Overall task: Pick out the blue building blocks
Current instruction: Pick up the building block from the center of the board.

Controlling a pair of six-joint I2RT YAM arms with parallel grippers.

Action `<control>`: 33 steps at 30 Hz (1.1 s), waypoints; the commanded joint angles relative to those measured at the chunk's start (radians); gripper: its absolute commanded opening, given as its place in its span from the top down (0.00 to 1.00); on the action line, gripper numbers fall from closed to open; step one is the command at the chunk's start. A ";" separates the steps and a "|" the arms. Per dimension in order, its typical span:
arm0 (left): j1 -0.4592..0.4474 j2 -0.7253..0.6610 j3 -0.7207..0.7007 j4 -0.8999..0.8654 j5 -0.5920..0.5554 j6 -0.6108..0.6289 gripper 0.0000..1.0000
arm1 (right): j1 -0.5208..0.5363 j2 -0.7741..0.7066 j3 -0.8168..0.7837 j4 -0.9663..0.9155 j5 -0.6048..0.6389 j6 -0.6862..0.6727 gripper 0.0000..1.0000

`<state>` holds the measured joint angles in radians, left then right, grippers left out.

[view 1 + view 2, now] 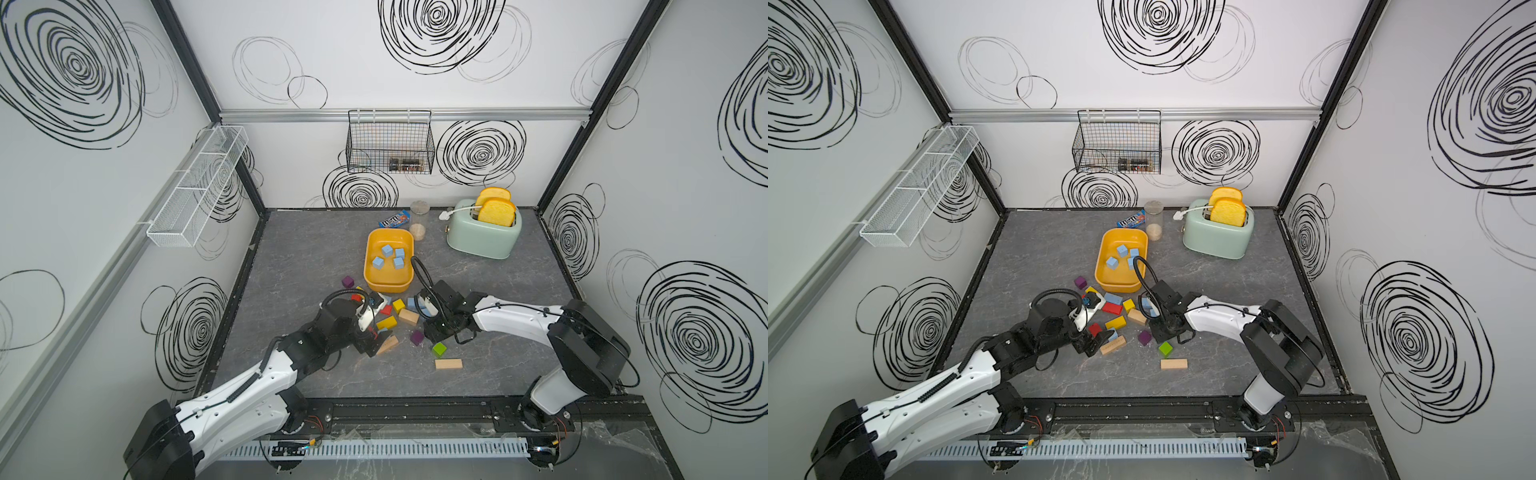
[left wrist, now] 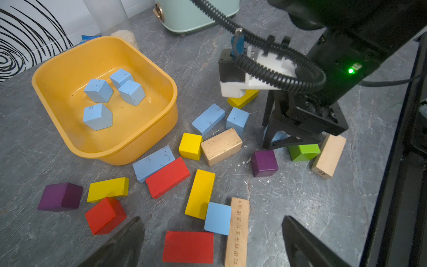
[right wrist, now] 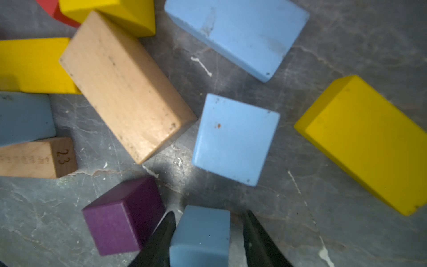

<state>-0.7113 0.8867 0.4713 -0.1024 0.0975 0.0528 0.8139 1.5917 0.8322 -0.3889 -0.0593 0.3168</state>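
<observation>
Blue cube (image 3: 201,235) is sitting between our right gripper's (image 3: 209,213) parted jaws, unclamped, bound for the yellow tub (image 2: 159,120); we are holding our left gripper (image 2: 211,222) wide open above a second cube (image 2: 218,218).

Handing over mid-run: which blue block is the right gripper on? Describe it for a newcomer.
From the yellow tub, look toward the robot to the loose blocks. The blue block sits beside a purple cube, straddled by the right gripper; the other blue blocks lie free.

Four blue blocks (image 2: 98,90) sit in the tub (image 2: 147,129), more scattered nearby.
</observation>
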 commanded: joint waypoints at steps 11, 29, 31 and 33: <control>0.009 -0.003 0.037 0.035 0.013 0.005 0.04 | 0.014 -0.023 0.014 -0.019 0.039 -0.007 0.63; 0.010 -0.058 0.064 0.006 0.015 -0.030 0.04 | 0.015 -0.129 0.002 -0.027 0.022 0.013 1.00; 0.010 -0.070 0.069 0.001 0.013 -0.033 0.04 | 0.016 -0.154 0.005 -0.030 0.017 0.019 1.00; 0.011 -0.081 0.078 -0.010 0.015 -0.030 0.04 | 0.014 -0.180 0.008 -0.026 0.006 0.023 1.00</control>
<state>-0.7101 0.8284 0.5083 -0.1184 0.1066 0.0334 0.8230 1.4574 0.8322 -0.3946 -0.0410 0.3206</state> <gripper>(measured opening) 0.960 0.326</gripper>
